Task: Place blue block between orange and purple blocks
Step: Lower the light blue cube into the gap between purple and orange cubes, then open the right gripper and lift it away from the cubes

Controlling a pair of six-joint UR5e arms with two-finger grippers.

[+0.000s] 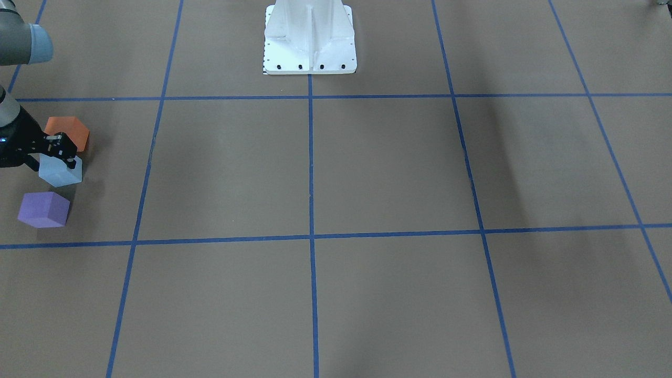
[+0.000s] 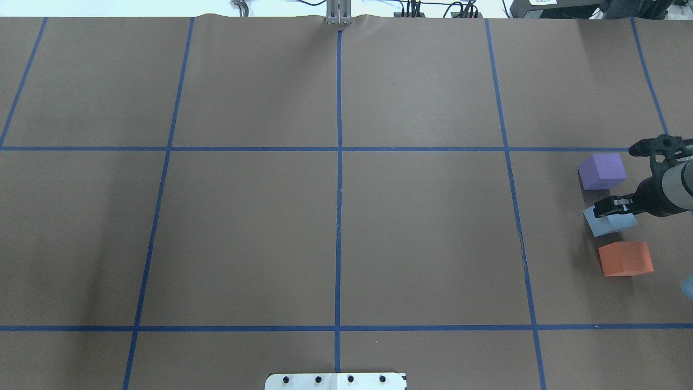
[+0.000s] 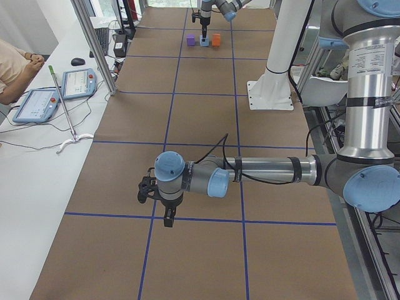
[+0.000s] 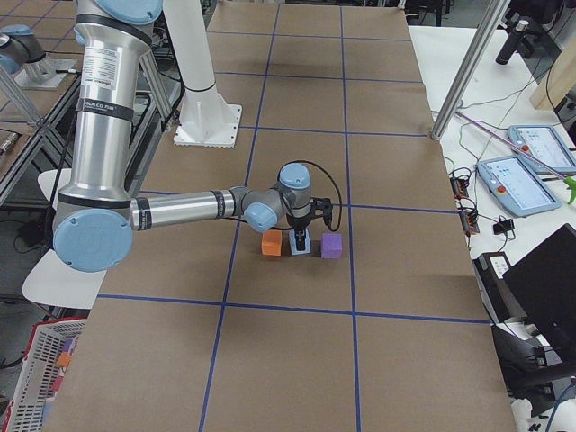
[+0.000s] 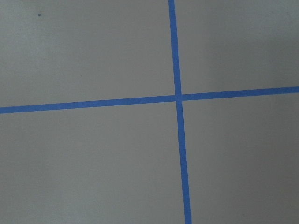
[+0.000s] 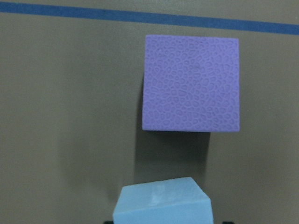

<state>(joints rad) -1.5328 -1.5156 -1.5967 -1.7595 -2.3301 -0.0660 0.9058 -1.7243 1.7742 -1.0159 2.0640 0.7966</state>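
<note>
The blue block [image 2: 609,222] sits low between the purple block [image 2: 602,170] and the orange block [image 2: 625,259], at the table's right end. My right gripper [image 2: 613,208] is directly over it, its jaws opening, not shut on it. In the front view the gripper [image 1: 65,156] tops the slightly tilted blue block [image 1: 60,172], with orange [image 1: 71,131] behind and purple [image 1: 43,210] in front. The right wrist view shows the blue block [image 6: 161,203] at the bottom and purple [image 6: 191,84] beyond. My left gripper [image 3: 155,206] hangs over bare table; it is open.
The white robot base [image 1: 310,42] stands at the table's middle edge. Blue tape lines [image 2: 339,162] grid the brown table. A side bench with tablets [image 3: 78,81] and an operator's arm runs along the far side.
</note>
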